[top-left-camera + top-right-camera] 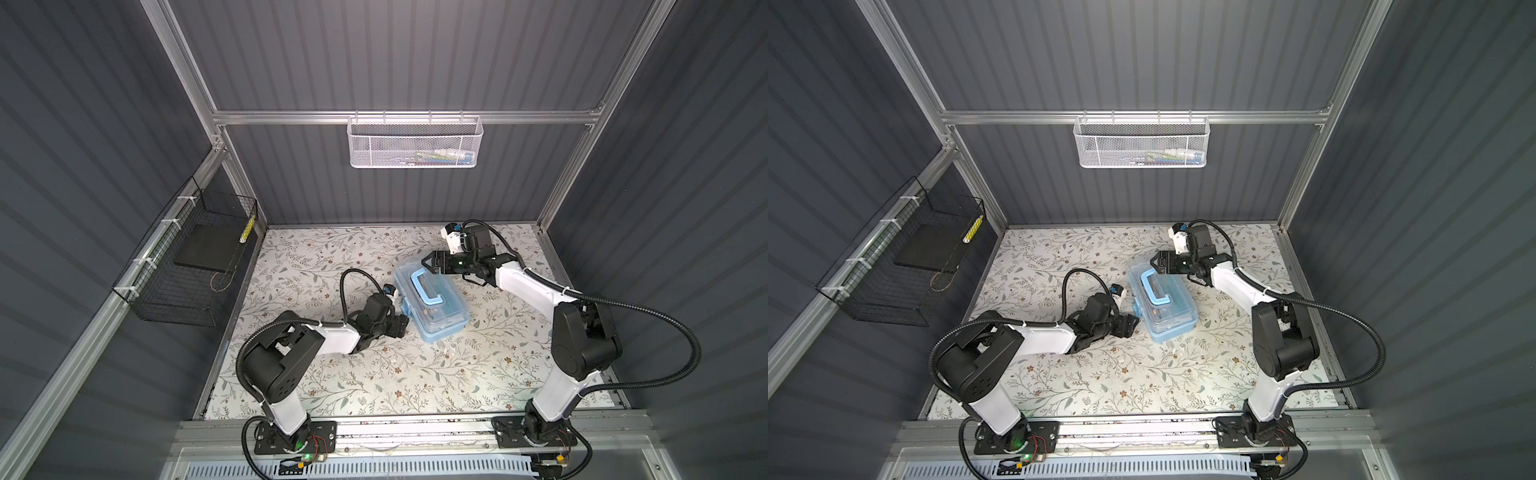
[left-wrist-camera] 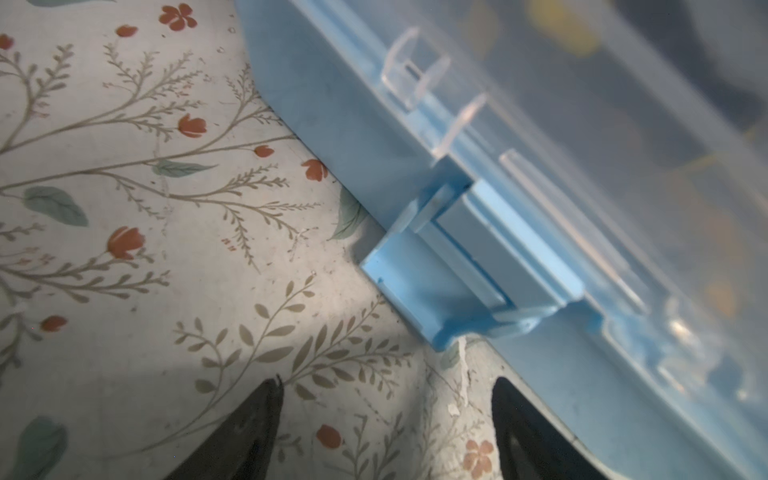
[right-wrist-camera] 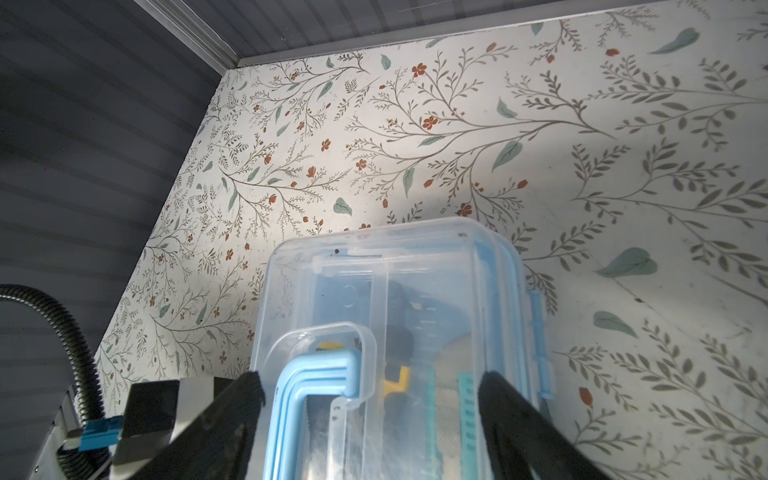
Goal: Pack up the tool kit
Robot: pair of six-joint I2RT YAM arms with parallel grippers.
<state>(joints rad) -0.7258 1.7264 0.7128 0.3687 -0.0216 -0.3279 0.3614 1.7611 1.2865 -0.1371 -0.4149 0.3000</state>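
On the near half of the table [image 1: 374,374], the left gripper [image 1: 401,323] lies low, just beside the box's [image 1: 432,303] long side. In the left wrist view its jaws [image 2: 386,386] stand apart with only bare table between them, aimed at the latch [image 2: 469,266]. The latch flap juts out from the box wall, so it looks unfastened, though I cannot be sure. The low, side-on approach seems chosen for that: the flap can only be pushed home from the side.

The box sits mid-table, skewed to the table edges, with the clear lid down and the handle [image 1: 428,286] folded flat on top. Tools [image 3: 395,384] show through the lid, yellow and teal, so the packing itself looks done and the fastening is what is left.

At the far end of the box, the right gripper [image 1: 429,262] hangs over the lid. In the right wrist view its jaws [image 3: 368,382] are spread wide, straddling the handle [image 3: 316,374] and clamped on nothing. Whether the fingertips press on the lid cannot be told. My guess is that it is there to steady the lid and keep the light box from sliding while the latch is pushed.

Farther off, a black basket [image 1: 174,299] hangs on the left wall and a white basket [image 1: 374,145] on the back rail, both well apart from the box.
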